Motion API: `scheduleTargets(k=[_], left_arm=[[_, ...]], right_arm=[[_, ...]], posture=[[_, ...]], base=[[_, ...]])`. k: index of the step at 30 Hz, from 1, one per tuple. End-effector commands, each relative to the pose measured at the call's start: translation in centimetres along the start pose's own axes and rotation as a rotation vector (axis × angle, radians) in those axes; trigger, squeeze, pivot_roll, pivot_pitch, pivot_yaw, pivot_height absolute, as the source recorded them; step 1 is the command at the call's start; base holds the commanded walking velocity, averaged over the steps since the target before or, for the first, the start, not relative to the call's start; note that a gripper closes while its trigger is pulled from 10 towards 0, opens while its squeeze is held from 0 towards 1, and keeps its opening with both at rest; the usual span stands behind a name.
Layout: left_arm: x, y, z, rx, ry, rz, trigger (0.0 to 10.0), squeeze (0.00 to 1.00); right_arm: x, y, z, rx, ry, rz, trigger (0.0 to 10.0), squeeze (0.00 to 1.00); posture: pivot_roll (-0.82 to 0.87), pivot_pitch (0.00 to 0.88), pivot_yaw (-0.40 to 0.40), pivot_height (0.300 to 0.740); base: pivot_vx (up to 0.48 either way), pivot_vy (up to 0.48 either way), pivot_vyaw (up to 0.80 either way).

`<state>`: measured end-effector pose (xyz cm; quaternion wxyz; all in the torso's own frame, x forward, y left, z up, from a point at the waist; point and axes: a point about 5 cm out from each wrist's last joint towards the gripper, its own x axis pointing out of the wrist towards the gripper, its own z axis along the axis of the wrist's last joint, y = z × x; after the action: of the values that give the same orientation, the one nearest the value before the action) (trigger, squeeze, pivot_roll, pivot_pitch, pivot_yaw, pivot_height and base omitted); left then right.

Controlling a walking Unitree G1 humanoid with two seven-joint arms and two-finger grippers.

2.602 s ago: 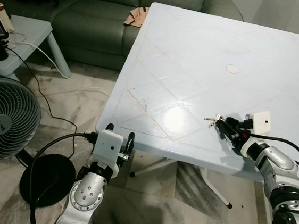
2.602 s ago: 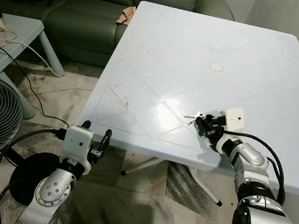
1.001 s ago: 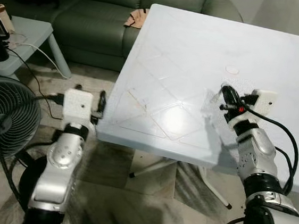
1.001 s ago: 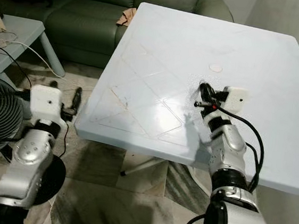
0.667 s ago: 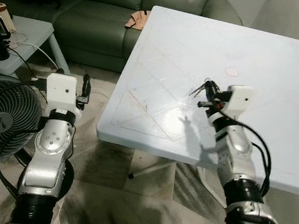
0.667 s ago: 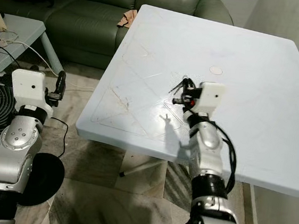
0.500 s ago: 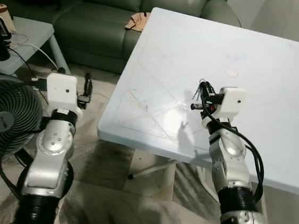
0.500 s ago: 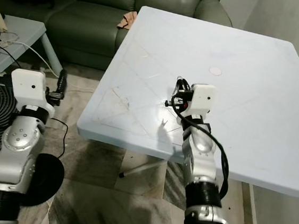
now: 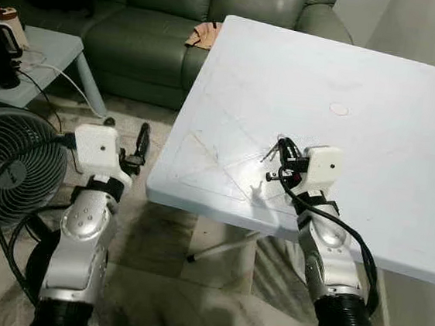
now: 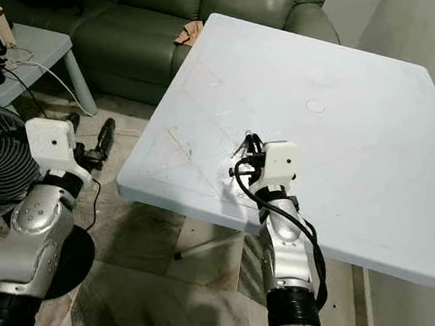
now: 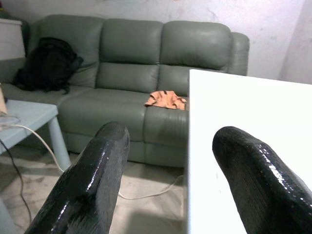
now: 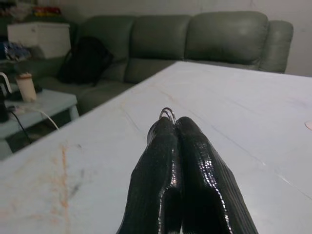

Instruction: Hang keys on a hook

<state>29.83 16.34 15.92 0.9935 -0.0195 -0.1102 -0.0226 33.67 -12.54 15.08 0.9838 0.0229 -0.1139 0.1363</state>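
Presently, my right gripper (image 12: 171, 127) has its two glossy black fingers pressed together, pinching the keys (image 9: 271, 151): a thin metal ring (image 12: 168, 113) pokes out just above the fingertips, and small metal blades stick out beside them in the head views. Item held above the table (image 9: 380, 94), near its front edge.

Table: white plastic, square, smooth and shiny, moulded diagonal grooves, faint rusty smear (image 12: 62, 165) to the left of the fingers, one round disc mark (image 9: 338, 109) well beyond them.

My left gripper (image 11: 168, 161): rounded shiny black fingers spread wide apart, holding nothing, off the table's left side; the table edge sits between the fingertips in its wrist view.

Beyond both sets of fingers: green leather sofa (image 11: 141, 63), padded, three cushions; crumpled orange cloth (image 11: 165, 100) on its seat; black bag (image 11: 46, 66) at the far end. Low pale side table (image 9: 47, 48) with white cable (image 9: 70, 81). Round wire-cage fan (image 9: 3, 168) on a black base, beside my left arm. Floor: marbled tile (image 9: 189, 285).
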Motion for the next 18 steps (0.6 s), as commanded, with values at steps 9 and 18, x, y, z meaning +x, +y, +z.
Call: scheduleTargets(k=[9,18], left_arm=[[-3.7,1.3,-1.2,0.021,0.039,0.122,10.0,0.0],[-2.2,3.0,0.3,0.102,0.001,0.17,10.0,0.0]], right_arm=[[-3.2,-0.8,-1.2,-0.009,0.064,-0.084,10.0,0.0],[-2.1,-0.6,-0.1,-0.081,0.056,-0.063,10.0,0.0]], posture=[[-0.02,0.079,-0.05,0.74],[-0.01,0.068,-0.055,0.74]], base=[[0.0,0.0,0.0],[0.0,0.0,0.0]])
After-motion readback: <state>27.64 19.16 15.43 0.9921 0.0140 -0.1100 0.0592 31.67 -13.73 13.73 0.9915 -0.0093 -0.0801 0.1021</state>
